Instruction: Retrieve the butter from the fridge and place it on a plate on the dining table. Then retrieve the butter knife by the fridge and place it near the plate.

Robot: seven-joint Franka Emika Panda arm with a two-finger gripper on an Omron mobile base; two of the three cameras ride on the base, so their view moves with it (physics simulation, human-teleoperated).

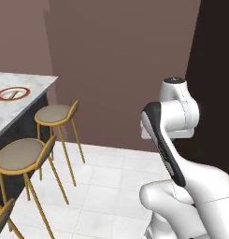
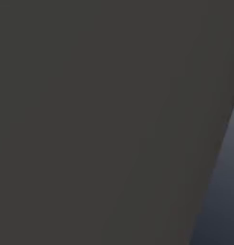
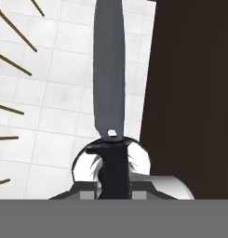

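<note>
Butter knife (image 3: 108,83): light, stiff, slick; my gripper (image 3: 114,179) is clamped on its black handle, blade projecting forward. Plate (image 1: 13,93) waits on the dining table (image 1: 29,100).

Left base view: we look from behind arm (image 1: 174,140), forward and down, table (image 1: 22,100) at left. Right base view: pressed close against dark panel (image 2: 99,119). Hand view: down along knife (image 3: 109,74) to floor (image 3: 59,83), shared with left base view.
</note>
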